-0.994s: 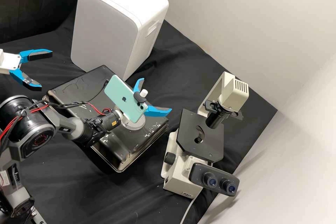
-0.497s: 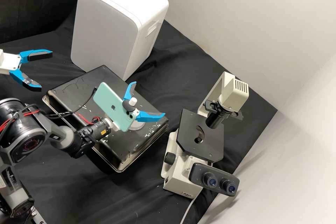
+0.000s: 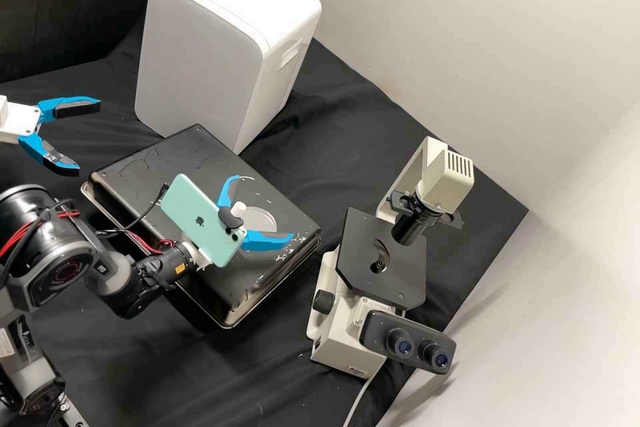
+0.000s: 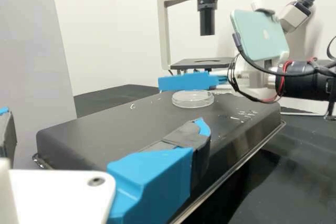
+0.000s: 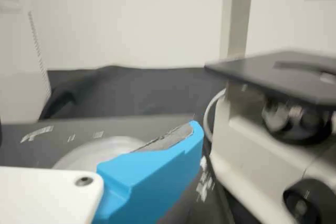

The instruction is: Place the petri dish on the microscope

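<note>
High view: petri dish (image 3: 264, 219) on tray (image 3: 150, 173)

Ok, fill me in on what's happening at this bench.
The right arm's tool is above the black tray, open and still higher than the clear petri dish that lies on it, not closed on it. The microscope stands beside the tray with its stage bare, so the dish is not yet placed. The left tool hangs open beyond the tray's end away from the microscope, holding nothing.
</note>
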`<state>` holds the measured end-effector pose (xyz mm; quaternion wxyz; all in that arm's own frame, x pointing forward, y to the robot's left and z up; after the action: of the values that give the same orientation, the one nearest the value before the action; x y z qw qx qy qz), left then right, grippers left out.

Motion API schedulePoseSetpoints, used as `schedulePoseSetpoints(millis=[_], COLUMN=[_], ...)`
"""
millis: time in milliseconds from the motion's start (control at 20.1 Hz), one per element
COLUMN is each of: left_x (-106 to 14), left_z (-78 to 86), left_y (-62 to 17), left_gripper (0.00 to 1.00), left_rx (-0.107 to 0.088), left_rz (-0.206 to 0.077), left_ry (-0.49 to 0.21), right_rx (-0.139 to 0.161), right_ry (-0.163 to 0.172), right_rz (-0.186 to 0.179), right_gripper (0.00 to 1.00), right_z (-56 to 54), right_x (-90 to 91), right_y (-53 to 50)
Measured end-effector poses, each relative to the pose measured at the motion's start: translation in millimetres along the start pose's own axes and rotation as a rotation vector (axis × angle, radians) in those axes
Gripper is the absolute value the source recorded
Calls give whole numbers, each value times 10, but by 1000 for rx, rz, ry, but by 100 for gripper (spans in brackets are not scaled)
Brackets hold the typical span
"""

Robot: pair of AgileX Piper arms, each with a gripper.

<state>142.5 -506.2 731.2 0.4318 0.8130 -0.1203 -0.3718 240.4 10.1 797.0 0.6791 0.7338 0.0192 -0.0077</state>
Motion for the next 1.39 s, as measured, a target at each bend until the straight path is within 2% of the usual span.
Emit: schedulePoseSetpoints(millis=[99,298,646,1043,1391], left_x=[0,0,4,4,4], left_z=[0,0,-3,-3,-3], left_y=[0,0,-11,-11,-11], left_gripper=[100,100,100,100,100], left_rx=[0,0,-2,-2,-2], left_rz=[0,0,-6,-6,-6], left_ry=[0,0,1,1,1], right_rx=[2,3,5,0,0], right_ry=[-22,-44,-33,-35,-34], right_rz=[-22,-40,-58,-31,-28], right_gripper=[100,100,100,100,100], right_z=[51,96,101,124,123], right_x=[-48,-71,-54,95,113], right_y=[-40,-82,-150,-143,-139])
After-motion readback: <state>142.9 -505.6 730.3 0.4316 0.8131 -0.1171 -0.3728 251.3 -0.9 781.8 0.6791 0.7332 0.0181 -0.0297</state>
